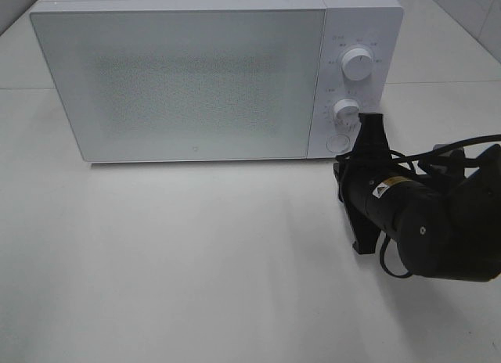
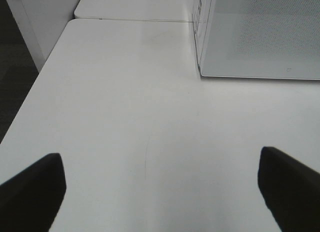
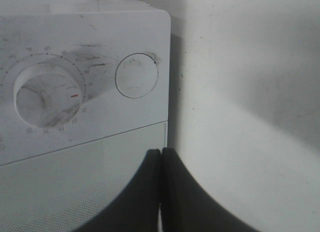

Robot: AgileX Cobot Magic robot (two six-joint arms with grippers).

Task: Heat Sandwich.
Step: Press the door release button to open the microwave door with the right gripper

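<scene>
The white microwave (image 1: 180, 73) stands at the back of the table with its door (image 1: 188, 81) closed. The sandwich is not in view in any frame. My right gripper (image 1: 369, 120) is shut and empty, with its tip just in front of the control panel, beside the lower knob (image 1: 345, 109) and above the round button (image 1: 339, 143). In the right wrist view the closed fingers (image 3: 145, 192) point at the panel's lower corner, near the knob (image 3: 47, 94) and the button (image 3: 136, 75). My left gripper (image 2: 160, 192) is open and empty over bare table, off the microwave's left corner (image 2: 205, 67).
The upper knob (image 1: 357, 64) sits above the lower one on the panel. The white table (image 1: 196, 261) stretches in front of the microwave. The table's left edge (image 2: 30, 92) drops to a dark floor. A seam (image 2: 130, 20) joins a second table behind.
</scene>
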